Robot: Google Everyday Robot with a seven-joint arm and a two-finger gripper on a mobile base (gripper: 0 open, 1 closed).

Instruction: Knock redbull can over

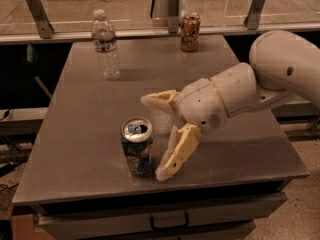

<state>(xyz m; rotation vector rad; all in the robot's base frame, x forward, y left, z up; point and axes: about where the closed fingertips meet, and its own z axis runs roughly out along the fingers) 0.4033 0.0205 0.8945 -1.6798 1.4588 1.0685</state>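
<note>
The redbull can [137,146] stands upright near the front edge of the grey table [85,129], blue and silver with a dented silver top. My gripper [159,136] comes in from the right on a white arm and sits just right of the can, close to it. Its fingers are open: one fingertip [150,100] is behind and to the right of the can's top, the other [165,171] is low by the can's base. No contact with the can shows.
A clear plastic water bottle [106,45] stands at the back left of the table. An orange-brown can [190,32] stands at the back centre. A metal rail with posts [150,31] runs behind the table. A drawer front [165,219] is below the front edge.
</note>
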